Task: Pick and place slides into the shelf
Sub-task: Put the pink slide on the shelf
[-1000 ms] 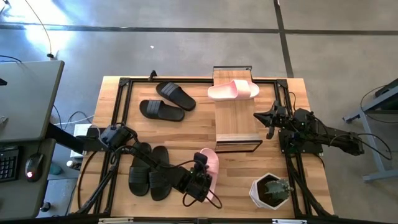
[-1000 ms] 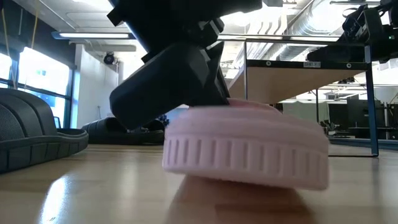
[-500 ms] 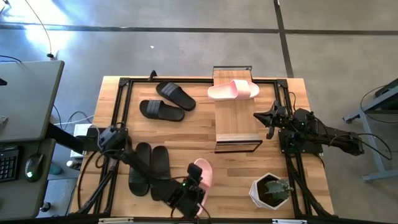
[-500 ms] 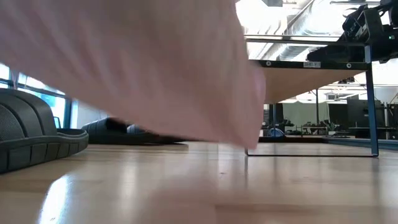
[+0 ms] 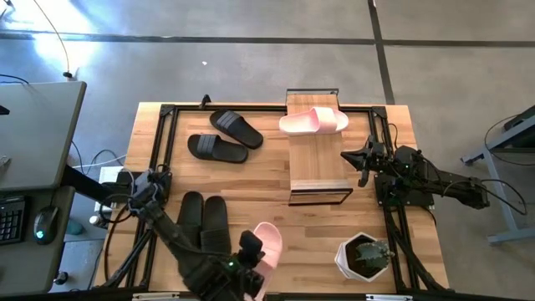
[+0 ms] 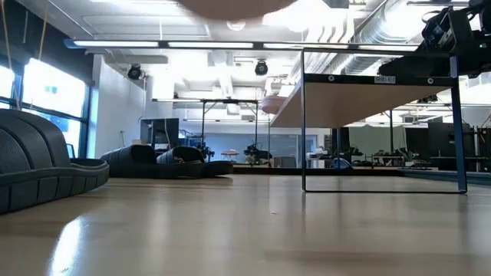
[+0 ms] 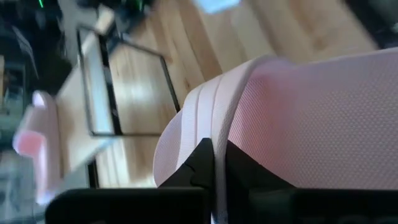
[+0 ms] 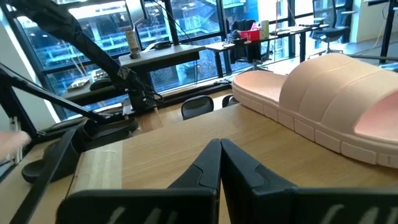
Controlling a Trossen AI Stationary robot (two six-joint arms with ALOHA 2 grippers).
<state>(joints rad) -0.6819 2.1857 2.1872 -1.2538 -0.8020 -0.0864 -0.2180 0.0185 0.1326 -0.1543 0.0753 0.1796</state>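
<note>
1. While the left gripper (image 5: 251,255) is hanging over the near edge of the table (image 5: 267,176), it is pinching a pink slide (image 5: 266,244) by its edge; in the left wrist view the fingers (image 7: 205,165) are closing on the rim of that slide (image 7: 292,124), which is lifted clear of the wood
2. Seen from the low view, only a pink blur (image 6: 230,6) is showing at the top of the picture, above the tabletop
3. The shelf (image 5: 318,159) is standing at the middle right of the table; the second pink slide (image 5: 313,121) is lying across the far end of its plank top
4. The right gripper (image 5: 361,160) is waiting just beside the shelf on its right side; its fingers (image 8: 214,165) are pressing together with nothing between them, pointing over the plank toward the pink slide (image 8: 323,102)
5. Two black slides (image 5: 226,135) are lying near the far left corner; two more black slides (image 5: 201,226) are lying side by side near the left front, partly under the left arm
6. A potted plant (image 5: 364,255) is sitting at the near right corner
</note>
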